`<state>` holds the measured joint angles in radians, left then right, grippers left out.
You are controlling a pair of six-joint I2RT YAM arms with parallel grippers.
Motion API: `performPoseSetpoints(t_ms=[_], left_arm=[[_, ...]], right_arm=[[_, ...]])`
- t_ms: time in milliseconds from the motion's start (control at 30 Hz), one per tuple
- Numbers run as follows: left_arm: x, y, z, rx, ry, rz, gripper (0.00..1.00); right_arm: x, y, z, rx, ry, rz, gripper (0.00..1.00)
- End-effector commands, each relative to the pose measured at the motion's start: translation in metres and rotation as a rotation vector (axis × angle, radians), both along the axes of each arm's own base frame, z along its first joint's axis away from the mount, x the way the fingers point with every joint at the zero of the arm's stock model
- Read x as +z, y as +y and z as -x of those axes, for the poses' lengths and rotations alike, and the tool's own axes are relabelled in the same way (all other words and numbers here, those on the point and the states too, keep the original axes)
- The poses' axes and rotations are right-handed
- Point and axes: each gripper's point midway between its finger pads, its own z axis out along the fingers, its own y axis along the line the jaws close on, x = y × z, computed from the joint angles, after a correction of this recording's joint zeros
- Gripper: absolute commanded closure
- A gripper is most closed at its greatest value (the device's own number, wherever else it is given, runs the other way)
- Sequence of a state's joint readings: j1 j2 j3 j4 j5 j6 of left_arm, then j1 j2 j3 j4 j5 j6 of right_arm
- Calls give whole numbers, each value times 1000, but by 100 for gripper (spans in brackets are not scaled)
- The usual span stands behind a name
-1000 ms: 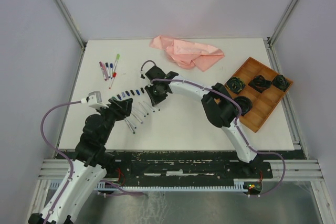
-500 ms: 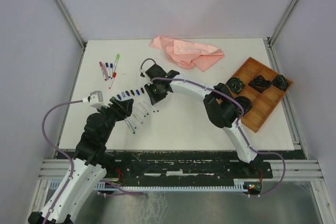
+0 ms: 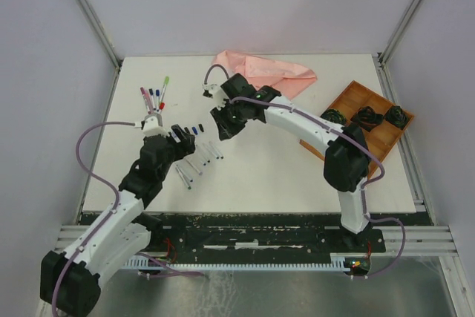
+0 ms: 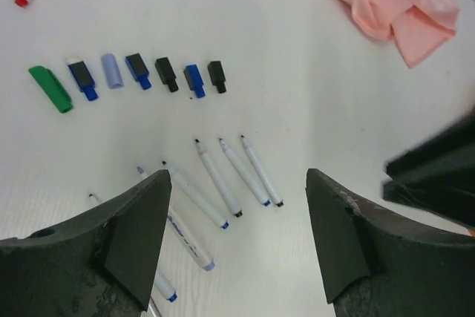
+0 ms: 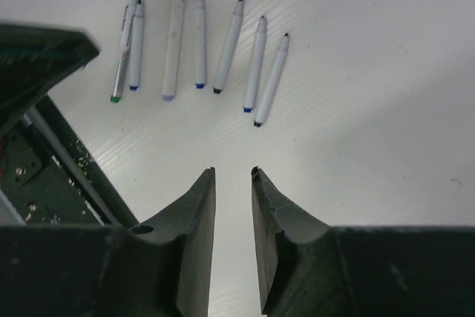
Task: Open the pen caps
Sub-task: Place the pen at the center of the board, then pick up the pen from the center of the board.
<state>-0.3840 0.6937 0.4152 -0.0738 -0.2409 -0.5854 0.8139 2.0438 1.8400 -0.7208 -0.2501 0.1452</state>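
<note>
Left wrist view: seven pen caps (image 4: pixel 138 70) lie in a loose row on the white table (image 4: pixel 334 94), side by side but apart, beyond the open jaws. From the left they are a longer green cap with a clip, a navy one with a white end, a pale grey-blue one, a blue one, a black one, another blue and another black. All are short, stubby plastic pieces, some stepping down to a narrower end. Nearer the camera, uncapped pen barrels (image 4: pixel 215 180) lie fanned out, thin, smooth and white, with small dark or blue tips. The tabletop is matte with a fine grain. A crumpled pink cloth (image 4: pixel 393 5) lies soft and folded at the far right. The left gripper (image 4: pixel 237 235) hangs over the barrels with its two dark, rough-surfaced fingers spread wide and nothing between them. Seen from the right wrist, the right gripper (image 5: pixel 232 213) has its fingers drawn close, leaving only a narrow strip of bare table between them, and it holds nothing. The barrels lie in a row beyond it. From above, a few capped pens (image 3: pixel 154 98) lie near the far left edge, well apart from a wooden compartment tray (image 3: pixel 367 150) at the right.
</note>
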Motion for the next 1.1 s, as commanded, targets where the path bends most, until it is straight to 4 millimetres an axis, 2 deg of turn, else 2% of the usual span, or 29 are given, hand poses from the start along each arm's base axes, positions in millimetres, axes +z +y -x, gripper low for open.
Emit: performPoseSetpoints(t_ms=[0, 67, 167, 233, 367, 433, 600, 767, 933, 1067], left_arm=[[48, 19, -40, 126, -102, -113, 20], [44, 20, -55, 141, -61, -167, 19], [37, 16, -78, 128, 11, -245, 18], [29, 13, -94, 112, 70, -287, 17], [15, 11, -136, 71, 173, -338, 16], [4, 19, -155, 64, 239, -359, 16], [-24, 39, -190, 60, 393, -387, 15], [-26, 64, -212, 53, 468, -464, 15], [-47, 111, -202, 75, 615, -575, 15], [-66, 127, -197, 64, 662, -545, 19]], right_arm=[[49, -38, 24, 152, 17, -74, 68], [67, -57, 33, 207, 31, -134, 68], [99, -91, 37, 218, -3, -225, 68], [113, -112, 38, 212, -32, -265, 68], [140, -137, 41, 204, -125, -332, 66], [150, -142, 49, 234, -153, -370, 63], [156, -143, 59, 269, -136, -424, 61], [152, -140, 62, 280, -108, -446, 61], [145, -142, 59, 280, -102, -424, 61], [144, -142, 59, 279, -101, -423, 61]])
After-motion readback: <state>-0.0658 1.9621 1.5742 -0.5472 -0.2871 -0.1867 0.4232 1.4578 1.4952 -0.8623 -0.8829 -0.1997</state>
